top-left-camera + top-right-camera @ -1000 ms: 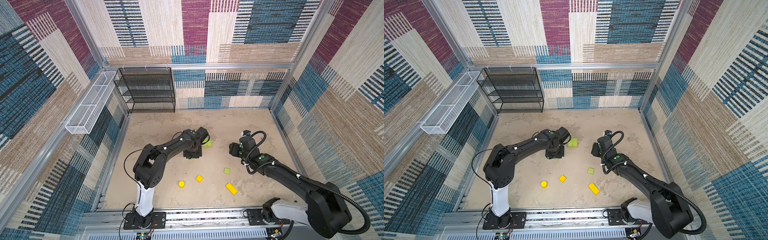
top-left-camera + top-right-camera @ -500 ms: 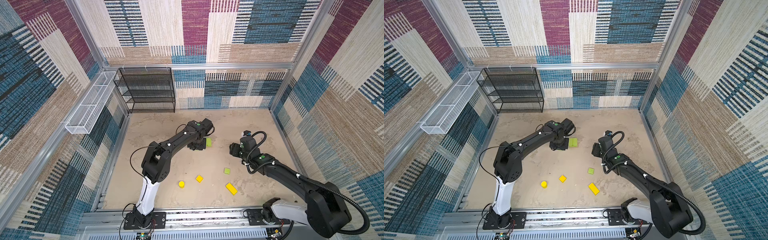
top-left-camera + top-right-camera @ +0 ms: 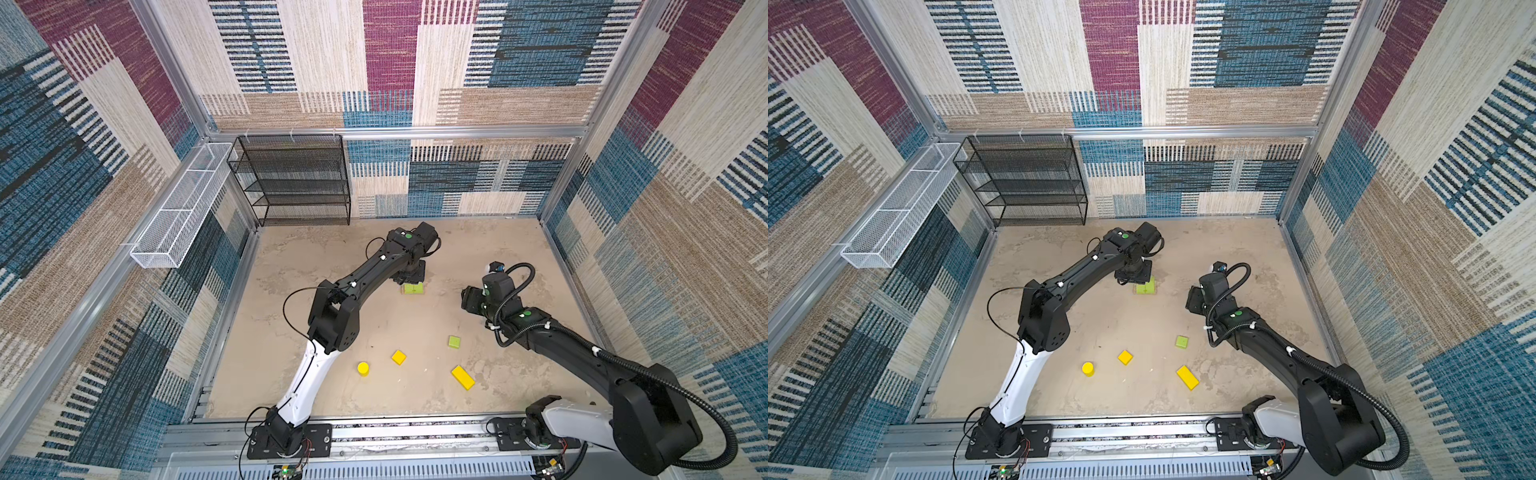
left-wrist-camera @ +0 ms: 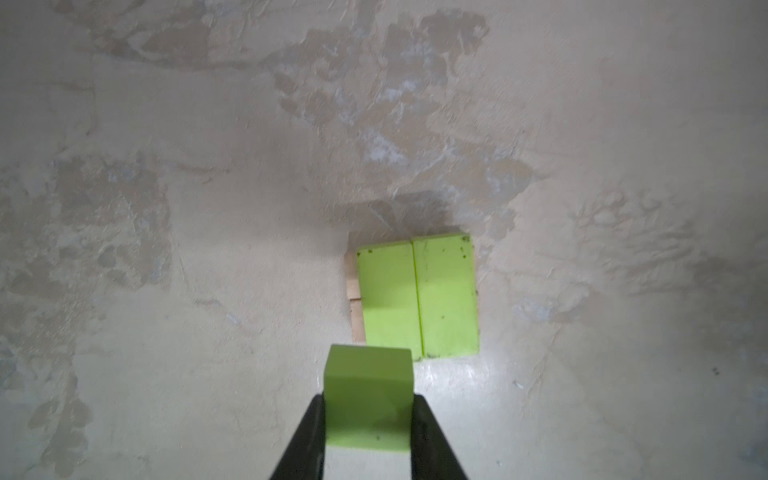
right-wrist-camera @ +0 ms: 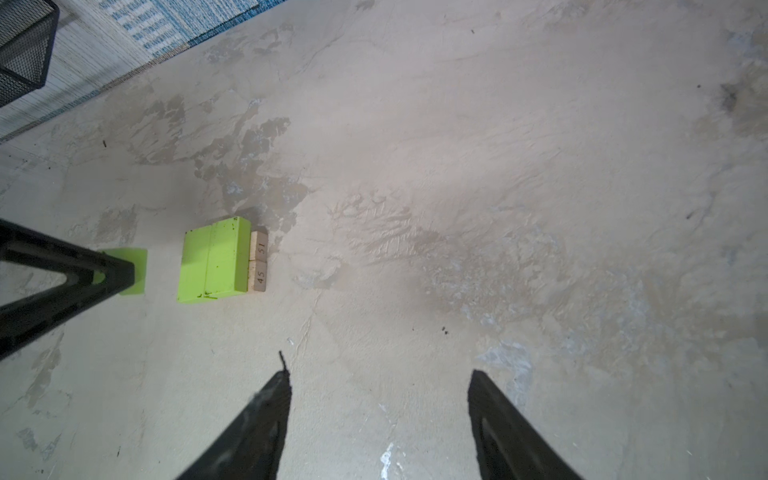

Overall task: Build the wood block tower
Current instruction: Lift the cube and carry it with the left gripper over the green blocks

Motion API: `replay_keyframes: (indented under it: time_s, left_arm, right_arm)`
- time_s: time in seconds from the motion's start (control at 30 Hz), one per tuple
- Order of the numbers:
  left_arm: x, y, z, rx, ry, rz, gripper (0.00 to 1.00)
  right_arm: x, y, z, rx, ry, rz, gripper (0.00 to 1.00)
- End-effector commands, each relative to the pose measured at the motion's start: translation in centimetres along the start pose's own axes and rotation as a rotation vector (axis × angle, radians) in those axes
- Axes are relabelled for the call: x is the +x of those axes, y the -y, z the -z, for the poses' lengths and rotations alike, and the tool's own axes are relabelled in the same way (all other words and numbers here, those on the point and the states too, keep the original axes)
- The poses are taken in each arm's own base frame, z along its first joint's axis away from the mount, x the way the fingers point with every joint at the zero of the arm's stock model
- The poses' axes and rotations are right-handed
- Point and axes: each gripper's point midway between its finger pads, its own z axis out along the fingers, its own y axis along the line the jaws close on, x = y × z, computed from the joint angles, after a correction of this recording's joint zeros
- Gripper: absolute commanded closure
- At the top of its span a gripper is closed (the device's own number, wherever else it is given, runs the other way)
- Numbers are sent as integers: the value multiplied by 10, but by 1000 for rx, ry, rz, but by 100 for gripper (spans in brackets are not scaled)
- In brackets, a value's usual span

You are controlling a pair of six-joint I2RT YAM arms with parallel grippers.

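The tower (image 3: 413, 289) (image 3: 1145, 286) is two long lime-green blocks (image 4: 417, 299) side by side on two tan planks (image 5: 259, 259). My left gripper (image 4: 368, 399) is shut on a lime-green cube (image 4: 368, 395) and hangs close by the tower's left side, above the floor. In both top views the left gripper (image 3: 409, 272) hides its cube. My right gripper (image 5: 380, 374) is open and empty, off to the tower's right (image 3: 469, 299). Loose on the front floor lie a green cube (image 3: 454, 341), a yellow cube (image 3: 398, 357), a yellow cylinder (image 3: 363, 368) and a yellow bar (image 3: 463, 377).
A black mesh shelf (image 3: 291, 183) stands against the back wall at the left. A white wire basket (image 3: 178, 208) hangs on the left wall. Patterned walls close in the floor on three sides, and a metal rail (image 3: 374, 432) runs along the front.
My left arm has stretched out, carrying the green cube back from the tower's front left to close by its left side. The right arm has hardly moved.
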Motion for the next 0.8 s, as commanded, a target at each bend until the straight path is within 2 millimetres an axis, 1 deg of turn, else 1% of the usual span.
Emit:
replay_keyframes:
  time_s: [0.0,0.13,0.23,0.47,0.77]
  left_arm:
    - [-2,6,-5,19,-12,16,73]
    - [-8,11,-12,30,-3,32,73]
    - [-8,12,-17,29,-9,32,73]
    - [-6,9,-23,8,-17,33,73]
    - [-5,6,-29,-10,-19,37,72]
  right_arm:
    - [0,1,-3,0,3,-1,31]
    - [2,3,-5,6,-4,-2,31]
    - [2,4,-6,6,-4,-3,31]
    - [5,4,-9,2,-17,-3,31]
    - [3,3,-9,0,-16,-6,31]
